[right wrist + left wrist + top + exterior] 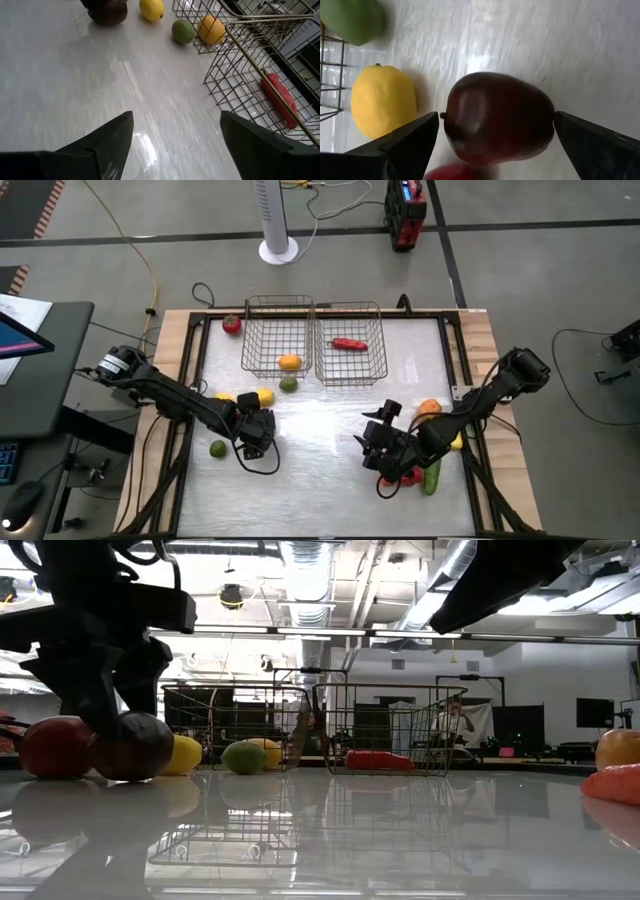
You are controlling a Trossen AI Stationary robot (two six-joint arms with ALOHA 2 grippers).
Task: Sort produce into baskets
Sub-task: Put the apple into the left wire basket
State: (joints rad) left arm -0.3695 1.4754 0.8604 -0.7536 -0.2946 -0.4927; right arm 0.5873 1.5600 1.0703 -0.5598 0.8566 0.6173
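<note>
Closing on the dark red glossy toy apple (499,125) near the tabletop's left edge

Straddling the apple, the left gripper (496,137) has its two dark fingers spread wide, one on each side of the fruit and not yet touching it. My judgement is that a good grasp means keeping the fruit centred and closing gently across its widest part, since the rounded, shiny skin could slip; the smooth yellow toy lemon (383,101) lies just beside it and should not be nudged. The apple stands on the white tabletop with a short stem at its side. Ahead, toward the far edge, stand the two grey wire-mesh baskets (279,338). The right gripper (372,436) waits open and empty nearer the right edge.
</note>
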